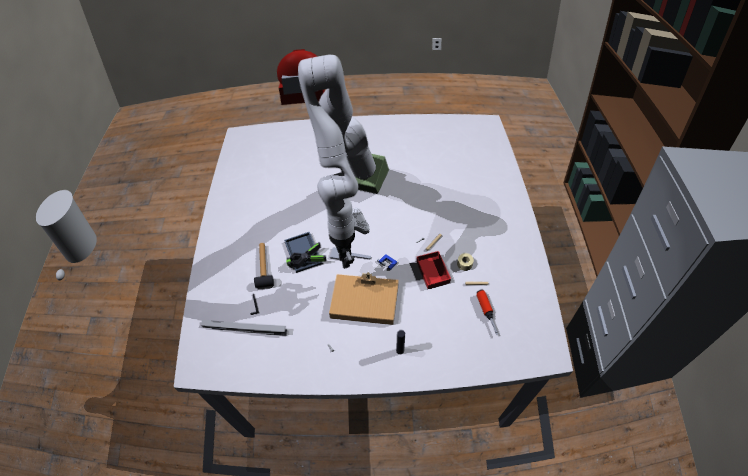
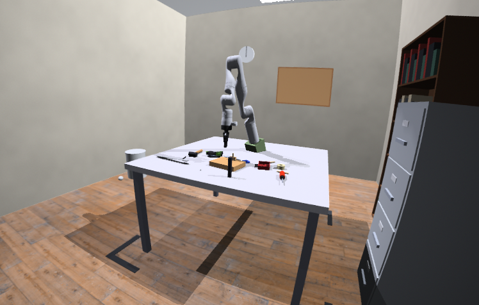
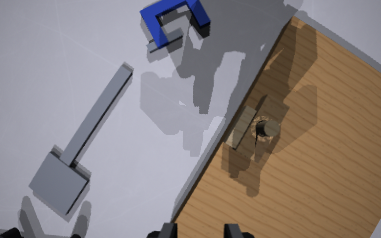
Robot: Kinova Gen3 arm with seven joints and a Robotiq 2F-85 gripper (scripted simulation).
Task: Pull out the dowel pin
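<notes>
The wooden bench board (image 1: pixel 363 298) lies at the table's middle front. In the wrist view a short tan strip, the bench stop (image 3: pixel 241 128), lies along the board's edge (image 3: pixel 324 150). Right beside it is the small block with the round dowel pin (image 3: pixel 264 129) standing in its hole. Both are in shadow, and I cannot tell whether anything lies between them. The block and pin also show in the overhead view (image 1: pixel 368 278). The green and black spring clamp (image 1: pixel 304 256) lies on a dark tray left of the arm. My gripper (image 1: pixel 345 258) hangs above the table just off the board's far left corner. Its fingers are partly open and empty.
A grey T-shaped piece (image 3: pixel 79 150) and a blue U-shaped piece (image 3: pixel 175 21) lie on the table near the gripper. A hammer (image 1: pixel 262 269), a red box (image 1: pixel 433 269), a tape roll (image 1: pixel 465 260), a red screwdriver (image 1: pixel 485 303), a black cylinder (image 1: pixel 400 341) and a grey bar (image 1: pixel 243 327) surround the board.
</notes>
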